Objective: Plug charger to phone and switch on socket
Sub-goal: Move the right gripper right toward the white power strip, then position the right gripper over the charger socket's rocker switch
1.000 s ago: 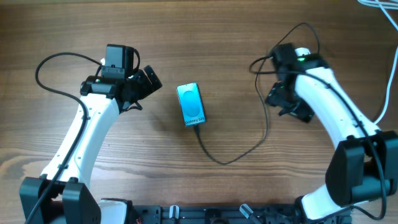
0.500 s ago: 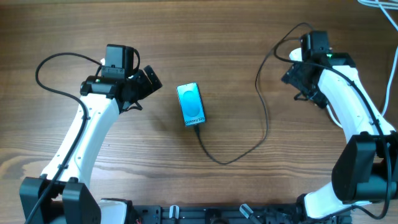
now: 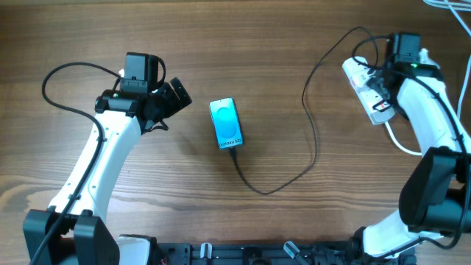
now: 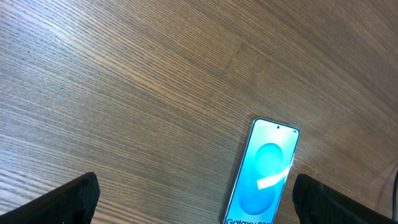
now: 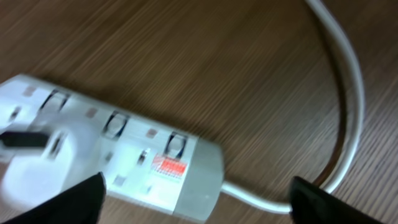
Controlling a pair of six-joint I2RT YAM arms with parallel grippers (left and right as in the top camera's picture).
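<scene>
The phone lies face up at the table's middle, its teal screen lit. It also shows in the left wrist view. The black charger cable runs from the phone's lower edge, loops right and goes back to the white socket strip at the far right. My left gripper is open and empty just left of the phone. My right gripper is open above the strip. In the right wrist view the strip carries a white plug adapter, blurred, with the open fingers over the strip's end.
The strip's thick white lead curves off its end to the right and shows in the overhead view. More white leads lie at the back right corner. A red label sits near the strip's end.
My right arm has swung right and toward the back, from beside the cable to above the strip, uncovering it. The left arm, phone and cable have not moved.
</scene>
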